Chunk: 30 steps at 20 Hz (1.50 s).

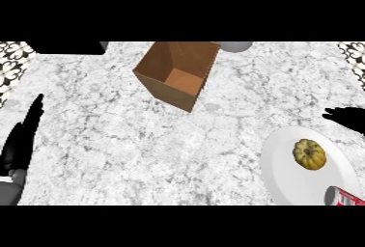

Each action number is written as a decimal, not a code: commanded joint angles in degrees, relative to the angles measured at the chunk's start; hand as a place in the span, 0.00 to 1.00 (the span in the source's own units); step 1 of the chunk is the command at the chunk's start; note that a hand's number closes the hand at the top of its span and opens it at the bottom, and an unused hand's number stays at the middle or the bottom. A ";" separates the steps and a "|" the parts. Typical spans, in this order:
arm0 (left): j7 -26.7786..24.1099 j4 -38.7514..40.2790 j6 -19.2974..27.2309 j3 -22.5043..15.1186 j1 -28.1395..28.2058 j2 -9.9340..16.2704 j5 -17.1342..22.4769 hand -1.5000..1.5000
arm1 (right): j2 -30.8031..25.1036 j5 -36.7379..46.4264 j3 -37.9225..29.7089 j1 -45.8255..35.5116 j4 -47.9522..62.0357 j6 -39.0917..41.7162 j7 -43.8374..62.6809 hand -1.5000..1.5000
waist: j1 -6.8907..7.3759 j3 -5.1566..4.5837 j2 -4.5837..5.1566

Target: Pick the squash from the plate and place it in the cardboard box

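- Nothing of the task looks done yet: the squash (309, 154) sits on the plate (285, 178), and the box (176, 72) shows only its bare brown inside.
- Left hand (22, 137) rests at the left edge of the counter (143, 140), fingers straight and together, pointing up, holding nothing.
- Between that hand and the box lies a wide stretch of bare marble, so the left side gives plenty of room.
- Box stands near the far edge, left of centre, its mouth open and tilted toward the view, one corner pointing down at the middle of the counter.
- From the box to the plate the marble is bare too, so I judge a carry up and leftward to have an open path.
- Squash lies near the middle of the plate, well apart from the box.
- Right hand (347, 117) shows at the right edge, above the plate, fingers spread and straight, gripping nothing, near the squash but not touching.
- A red-labelled can (344, 197) lies on the plate's lower rim, just below the squash; a reach could brush it.
- All still left: grasp, lift, carry, release.
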 commanded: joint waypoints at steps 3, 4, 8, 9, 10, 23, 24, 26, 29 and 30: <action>1.33 -0.45 0.65 0.44 -0.46 -1.02 -1.85 0.50 | 4.38 6.35 5.39 -5.98 -2.47 12.48 11.60 0.00 | -0.17 0.07 -0.05; 1.21 -1.72 0.70 -0.38 0.82 -1.48 -2.61 0.50 | 8.58 7.19 6.46 -6.88 -1.35 13.09 14.06 0.00 | 0.06 0.10 -0.03; -1.06 3.09 -0.94 1.78 -1.18 -3.36 -3.29 0.50 | 12.95 12.85 6.19 -10.05 5.15 13.78 13.24 0.00 | -0.58 0.11 0.03; 1.36 -1.02 -1.97 3.07 0.90 -1.05 -2.42 0.50 | 11.87 12.51 5.79 -7.68 0.46 16.05 15.87 0.00 | -0.76 0.11 -0.17; 4.53 -5.46 -2.09 2.64 1.20 -0.67 -2.33 0.50 | 13.25 15.57 6.60 -7.65 6.34 11.21 12.67 0.00 | -0.37 0.17 -0.11; 1.76 -1.53 -4.41 8.25 1.26 -5.67 -8.72 0.50 | 19.97 22.13 -1.05 -8.02 4.58 19.78 9.32 0.00 | -0.90 0.12 -0.13; 2.15 -7.63 -6.08 8.99 7.08 -4.05 -6.58 0.50 | 20.69 22.70 -0.19 -4.25 3.66 15.70 9.37 0.00 | -0.67 0.14 -0.23; -1.14 -0.51 -5.91 8.84 2.89 -7.16 -9.03 0.50 | 19.16 23.06 -1.53 -2.97 0.54 19.02 7.62 0.00 | -1.14 0.11 -0.17; 1.49 1.91 -6.21 9.34 -1.62 -7.80 -10.59 0.50 | 20.06 22.79 -2.64 -2.41 -2.25 21.35 6.76 0.00 | -1.39 0.11 -0.14; -0.21 2.71 -8.54 11.45 -0.93 -6.45 -9.21 0.50 | 23.93 24.79 -1.43 -3.62 0.67 19.37 7.36 0.00 | -1.08 0.11 -0.09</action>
